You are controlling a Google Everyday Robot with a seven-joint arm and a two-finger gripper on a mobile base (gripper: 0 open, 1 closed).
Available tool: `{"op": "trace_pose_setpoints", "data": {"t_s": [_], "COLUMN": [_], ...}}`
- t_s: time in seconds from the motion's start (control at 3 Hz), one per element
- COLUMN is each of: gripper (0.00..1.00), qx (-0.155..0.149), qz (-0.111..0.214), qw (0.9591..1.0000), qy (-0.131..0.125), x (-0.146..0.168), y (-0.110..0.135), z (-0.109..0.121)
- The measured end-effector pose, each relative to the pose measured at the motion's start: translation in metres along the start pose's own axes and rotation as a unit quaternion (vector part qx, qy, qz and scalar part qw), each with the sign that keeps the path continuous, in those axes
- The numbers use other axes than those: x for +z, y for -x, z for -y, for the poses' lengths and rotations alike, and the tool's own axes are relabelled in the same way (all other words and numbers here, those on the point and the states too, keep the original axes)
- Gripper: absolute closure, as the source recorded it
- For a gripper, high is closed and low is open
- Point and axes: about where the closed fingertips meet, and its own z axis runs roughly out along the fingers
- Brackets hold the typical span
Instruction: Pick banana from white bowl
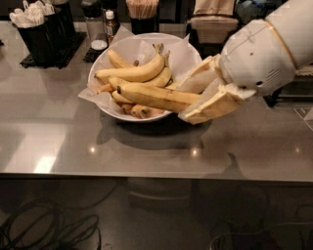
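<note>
The white bowl [103, 57], lined with crinkled white paper, stands on the grey counter and holds several bananas. The banana [155, 96], long, nearly straight, yellow with a dark left tip, is held up above the front of the pile, its right end between my fingers. My gripper [194, 96] is at the bowl's right rim, shut on that end of the banana. One cream finger [198, 80] is behind the banana, the other [214, 105] is in front of it. A strongly curved banana [137, 72] lies behind it in the bowl.
A black caddy with white packets [41, 27] stands at the back left. Small bottles [111, 23], a cup of sticks [143, 10] and a napkin holder [212, 22] line the back. The counter's front edge [146, 172] runs below the bowl. Cables lie on the floor.
</note>
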Motion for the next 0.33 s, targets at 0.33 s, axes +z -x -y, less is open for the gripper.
{"op": "trace_pose_setpoints", "data": {"t_s": [0.33], "gripper": [1.00], "qx": [0.004], "qz": [-0.004], "qw": [0.9999], "qy": [-0.009], "x": [-0.0074], "y": [0.0001], "z": [-0.0059]}}
